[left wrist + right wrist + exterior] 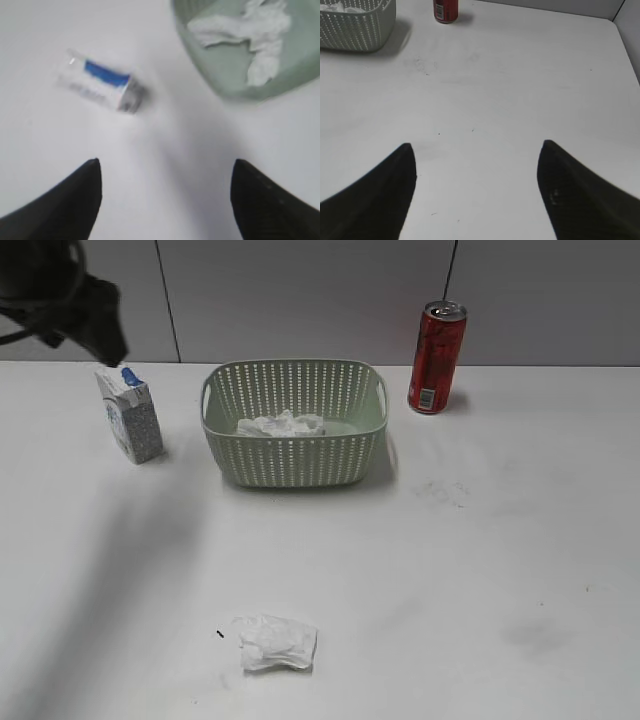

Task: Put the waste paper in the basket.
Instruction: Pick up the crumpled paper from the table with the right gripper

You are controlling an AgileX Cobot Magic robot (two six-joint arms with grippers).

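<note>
White waste paper [282, 425] is lying inside the basket [294, 455], on its floor, and it is also being seen from above in the left wrist view [250, 30], where it looks like a spread-out crumpled heap; how many wads are in there cannot be told. One more crumpled paper wad [276, 642] is lying alone on the worktop [480, 570], near the front edge and well apart from the basket. The pale green basket is being kept upright toward the back of the worktop, and its slotted walls are being shown in the right wrist view too [357, 25]. A small white-and-blue carton [131, 415] is standing to the left of the basket, near it but not touching it. In the left wrist view the carton [102, 85] is being seen blurred, beside the corner of the basket [200, 70]. A red can [436, 357] is standing upright to the right of the basket, close to the back wall. The left claw [165, 200] is being held high over the carton and the left end of the basket, with its two dark fingers spread wide apart and nothing between them. The right claw [475, 190] is being held over a bare part of the worktop, with its fingers spread wide apart too, and nothing is being gripped.
</note>
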